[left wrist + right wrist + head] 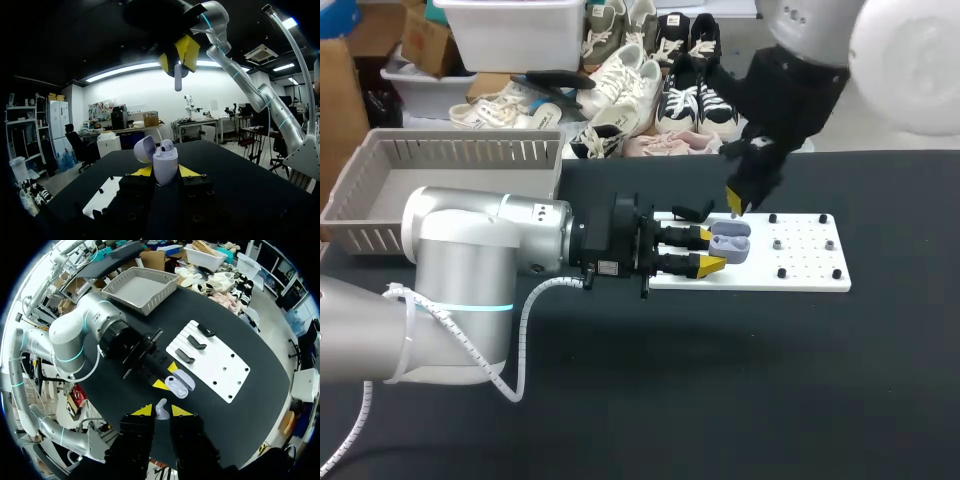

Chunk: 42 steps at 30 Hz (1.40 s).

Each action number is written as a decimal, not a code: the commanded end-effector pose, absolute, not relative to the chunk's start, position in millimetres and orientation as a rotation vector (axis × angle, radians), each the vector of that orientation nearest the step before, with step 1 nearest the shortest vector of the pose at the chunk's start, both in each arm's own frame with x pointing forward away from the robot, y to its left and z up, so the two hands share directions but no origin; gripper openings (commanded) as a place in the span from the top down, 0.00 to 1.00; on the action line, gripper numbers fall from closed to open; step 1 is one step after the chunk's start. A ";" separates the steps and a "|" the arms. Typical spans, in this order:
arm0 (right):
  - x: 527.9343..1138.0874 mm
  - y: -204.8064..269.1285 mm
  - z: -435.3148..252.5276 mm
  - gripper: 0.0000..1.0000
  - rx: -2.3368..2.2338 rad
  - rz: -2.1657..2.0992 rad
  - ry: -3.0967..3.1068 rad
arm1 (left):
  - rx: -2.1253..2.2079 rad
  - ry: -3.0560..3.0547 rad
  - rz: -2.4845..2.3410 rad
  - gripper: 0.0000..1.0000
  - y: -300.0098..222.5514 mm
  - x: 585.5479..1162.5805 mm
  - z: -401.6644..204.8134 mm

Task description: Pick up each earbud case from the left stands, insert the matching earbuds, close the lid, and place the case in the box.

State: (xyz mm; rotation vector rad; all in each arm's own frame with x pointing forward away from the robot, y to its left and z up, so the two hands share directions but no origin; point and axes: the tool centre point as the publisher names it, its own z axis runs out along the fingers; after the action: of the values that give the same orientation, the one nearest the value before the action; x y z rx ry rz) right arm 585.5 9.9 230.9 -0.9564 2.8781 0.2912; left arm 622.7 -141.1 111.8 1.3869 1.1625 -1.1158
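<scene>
Earbud insertion: open case (pixel 165 161) is clamped in left gripper (pixel 711 250); 1 earbud (pixel 178 78), pinched by right gripper (pixel 161 411), is to be lowered in

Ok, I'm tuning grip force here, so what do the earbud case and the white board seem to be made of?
The earbud case looks like smooth moulded plastic, pale lilac with a soft sheen: light glints on its rounded shell and open lid. The white board looks like a rigid flat sheet, matte white, maybe plastic or painted metal; its look leaves that open.
</scene>
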 end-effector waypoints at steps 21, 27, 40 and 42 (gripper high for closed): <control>587.5 21.8 201.3 1.00 -0.844 0.262 2.943 | 1.385 1.160 -1.115 1.00 -141.3 622.8 110.9; 589.0 20.6 193.2 1.00 -0.832 0.249 2.941 | 1.385 1.160 -1.115 1.00 -141.3 622.8 110.9; 592.8 21.0 187.5 1.00 -0.793 0.243 2.913 | 1.385 1.160 -1.115 1.00 -141.3 622.8 110.9; 592.7 21.3 186.9 1.00 -0.790 0.235 2.902 | 1.385 1.160 -1.115 1.00 -141.3 622.8 110.9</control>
State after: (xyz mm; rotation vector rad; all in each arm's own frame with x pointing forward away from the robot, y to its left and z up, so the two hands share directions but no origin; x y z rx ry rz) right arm 598.6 22.6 188.7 -0.8041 2.9176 0.2454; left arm 622.8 -141.1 111.8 1.3869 1.1625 -1.1158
